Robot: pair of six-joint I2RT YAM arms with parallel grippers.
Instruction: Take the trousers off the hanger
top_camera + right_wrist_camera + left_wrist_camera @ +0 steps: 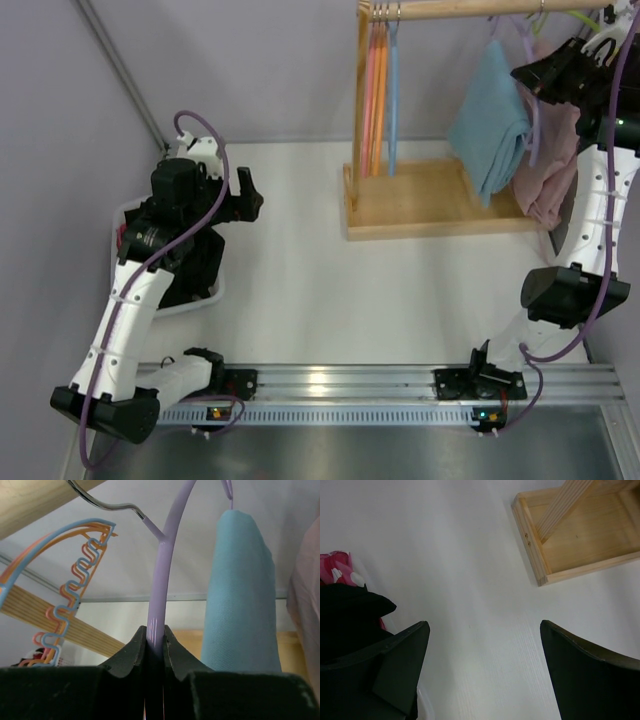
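Observation:
Teal trousers (492, 118) hang folded over a lilac hanger (166, 565) on the wooden rail (480, 9) at the back right; they also show in the right wrist view (240, 595). My right gripper (154, 632) is shut on the lilac hanger's arm, just left of the trousers; in the top view it (545, 70) sits right of them. My left gripper (485, 630) is open and empty above the white table, far left (245, 195).
A pink garment (550, 160) hangs right of the trousers. Orange and blue empty hangers (380, 90) hang at the rail's left end. The wooden rack base (400, 205) lies on the table. A white bin (205, 295) with dark clothes sits under my left arm.

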